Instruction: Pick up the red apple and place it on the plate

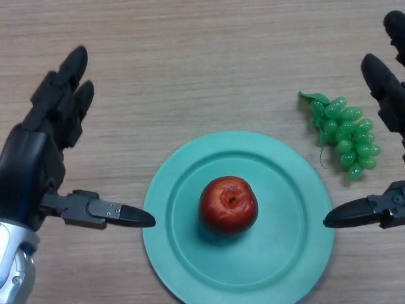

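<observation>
A red apple [228, 205] rests upright in the middle of a teal plate [297, 253] at the lower centre of the head view. My left hand [38, 152] hovers at the left of the plate, fingers straight and spread, its thumb tip close to the plate's left rim. At the right edge my right hand [387, 95] is also open, thumb pointing at the plate's right rim. Neither hand touches the apple.
A bunch of green grapes [345, 136] lies on the wooden table [190, 63] right of the plate, just below my right hand's fingers.
</observation>
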Controlling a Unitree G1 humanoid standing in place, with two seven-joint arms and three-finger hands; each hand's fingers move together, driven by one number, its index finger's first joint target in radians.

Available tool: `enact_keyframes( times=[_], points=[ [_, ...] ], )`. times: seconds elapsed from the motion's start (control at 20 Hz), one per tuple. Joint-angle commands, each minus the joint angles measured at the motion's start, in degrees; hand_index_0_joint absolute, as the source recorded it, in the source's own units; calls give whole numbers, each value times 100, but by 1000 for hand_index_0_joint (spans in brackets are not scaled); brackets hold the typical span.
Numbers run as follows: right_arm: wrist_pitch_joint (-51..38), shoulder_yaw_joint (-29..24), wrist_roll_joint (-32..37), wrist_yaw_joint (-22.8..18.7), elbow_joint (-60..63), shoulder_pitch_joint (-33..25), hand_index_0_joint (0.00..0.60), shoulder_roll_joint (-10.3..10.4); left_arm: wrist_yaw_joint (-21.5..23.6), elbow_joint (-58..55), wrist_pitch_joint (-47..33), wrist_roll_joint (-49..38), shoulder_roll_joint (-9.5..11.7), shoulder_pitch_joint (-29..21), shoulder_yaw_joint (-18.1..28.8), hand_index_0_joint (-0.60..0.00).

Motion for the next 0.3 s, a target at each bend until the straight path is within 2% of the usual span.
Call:
enact_keyframes(
  times=[0.05, 0.3],
  points=[
    [-681, -239, -30, -56, -369, -128, 0, -72, 46, -324, -478, -102, 187, -58, 475, 0],
    [-873, -8, -267, -167, -438, -11, 0, 34, -25, -208, -854, -85, 129, 136, 563, 0]
  ],
)
